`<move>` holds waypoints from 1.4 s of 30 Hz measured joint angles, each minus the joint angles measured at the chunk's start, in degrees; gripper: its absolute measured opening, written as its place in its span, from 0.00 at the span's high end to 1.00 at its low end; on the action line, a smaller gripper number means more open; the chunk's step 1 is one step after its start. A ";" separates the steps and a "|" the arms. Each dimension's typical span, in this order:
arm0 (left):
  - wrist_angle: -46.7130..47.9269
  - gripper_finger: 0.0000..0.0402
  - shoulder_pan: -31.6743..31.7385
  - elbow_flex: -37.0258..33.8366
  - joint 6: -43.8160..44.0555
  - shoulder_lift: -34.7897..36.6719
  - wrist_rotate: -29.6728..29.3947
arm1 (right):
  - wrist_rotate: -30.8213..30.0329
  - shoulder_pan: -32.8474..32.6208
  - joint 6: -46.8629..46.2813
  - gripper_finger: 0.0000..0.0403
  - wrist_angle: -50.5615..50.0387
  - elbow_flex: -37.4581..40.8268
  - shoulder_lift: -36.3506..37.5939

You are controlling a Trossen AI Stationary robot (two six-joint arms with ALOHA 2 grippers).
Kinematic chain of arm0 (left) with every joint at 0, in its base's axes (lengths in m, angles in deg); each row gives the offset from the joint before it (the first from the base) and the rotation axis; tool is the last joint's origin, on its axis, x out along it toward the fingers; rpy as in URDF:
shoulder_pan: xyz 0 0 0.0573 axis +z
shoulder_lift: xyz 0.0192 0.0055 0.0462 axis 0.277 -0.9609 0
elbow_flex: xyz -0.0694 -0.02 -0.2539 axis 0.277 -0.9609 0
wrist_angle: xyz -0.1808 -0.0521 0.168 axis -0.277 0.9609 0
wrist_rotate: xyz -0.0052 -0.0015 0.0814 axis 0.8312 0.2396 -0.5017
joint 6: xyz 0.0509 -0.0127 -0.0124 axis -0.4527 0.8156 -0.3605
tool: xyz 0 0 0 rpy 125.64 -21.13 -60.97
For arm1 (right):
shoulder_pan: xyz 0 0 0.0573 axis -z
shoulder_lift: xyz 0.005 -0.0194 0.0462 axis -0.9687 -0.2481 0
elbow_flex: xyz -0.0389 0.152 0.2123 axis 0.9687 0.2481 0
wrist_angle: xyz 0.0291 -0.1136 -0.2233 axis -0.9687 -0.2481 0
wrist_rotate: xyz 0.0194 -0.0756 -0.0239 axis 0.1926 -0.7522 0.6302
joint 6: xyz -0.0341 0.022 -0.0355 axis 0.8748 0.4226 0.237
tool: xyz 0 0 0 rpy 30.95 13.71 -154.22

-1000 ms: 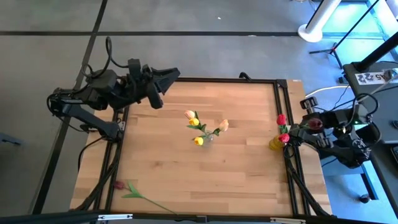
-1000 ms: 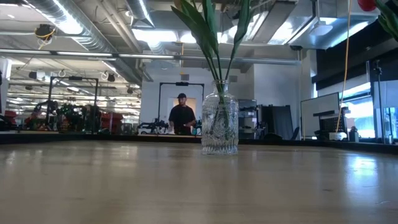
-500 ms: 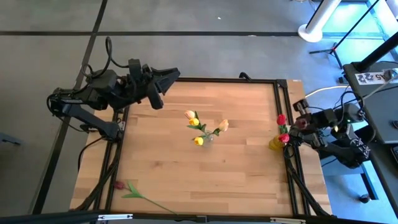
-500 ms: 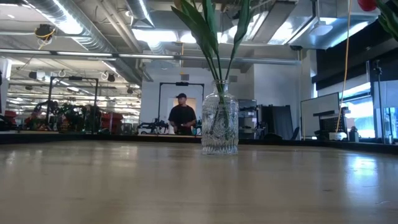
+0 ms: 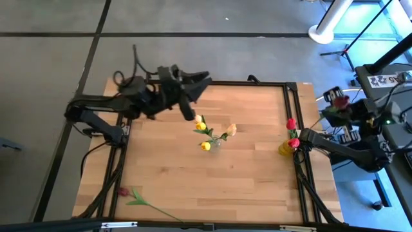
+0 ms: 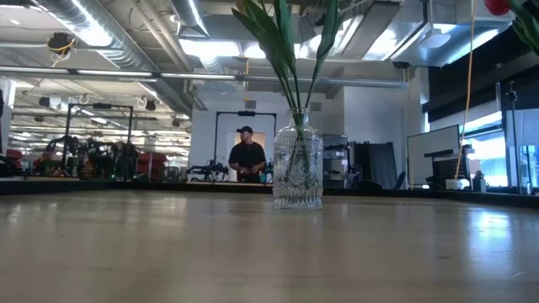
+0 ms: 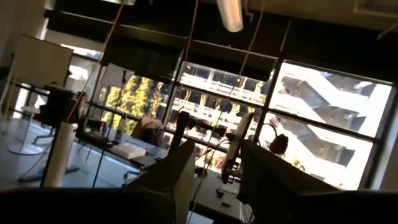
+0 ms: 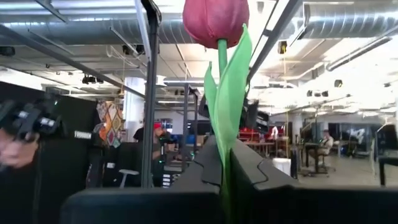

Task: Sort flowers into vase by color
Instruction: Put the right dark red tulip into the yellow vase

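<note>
A clear glass vase stands mid-table and holds yellow and peach tulips. At the table's right edge a yellow vase holds red tulips. One dark maroon tulip lies flat at the near left corner. My left gripper is open and hovers over the far edge, just left of the glass vase. My right gripper is beyond the table's right edge, shut on a dark red tulip. My right gripper pinches the dark red tulip's green stem and leaf between its two fingers, some way below the head. The head stands out past the fingertips and the flower is lifted clear of the table. The lower stem sticks out past the fingers toward the table.
Black rails frame the wooden table. Bare wood lies between the two vases and along the near side. A person stands far back in the room. Stands and cables crowd the floor right of the table.
My left arm has swung toward the table's right, from the far left corner to a spot over the far edge by the glass vase. My right gripper has carried the dark red tulip up and toward the far edge, away from the yellow vase.
</note>
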 joint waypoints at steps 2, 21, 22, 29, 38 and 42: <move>-1.24 0.66 1.04 0.00 -0.05 -1.75 2.00 | 0.17 0.00 -0.37 0.99 1.07 -2.55 -3.90; -10.91 0.52 9.54 -0.01 0.27 -15.92 13.39 | -2.99 -0.02 8.18 0.99 19.70 -17.19 -40.68; -11.76 0.52 9.91 -0.01 0.34 -16.83 13.96 | -2.99 -0.02 8.12 0.99 20.85 -17.19 -42.04; -13.80 0.52 12.11 -0.02 -0.29 -19.52 18.02 | -4.02 -0.02 3.48 0.99 27.63 -17.21 -48.96; -10.15 0.52 15.60 -0.02 -1.56 -19.61 23.54 | -7.61 0.00 2.80 0.99 32.74 -17.19 -55.01; -9.97 0.52 16.86 -0.04 -1.49 -19.62 25.67 | -8.88 -0.02 2.26 0.99 36.44 -17.25 -57.63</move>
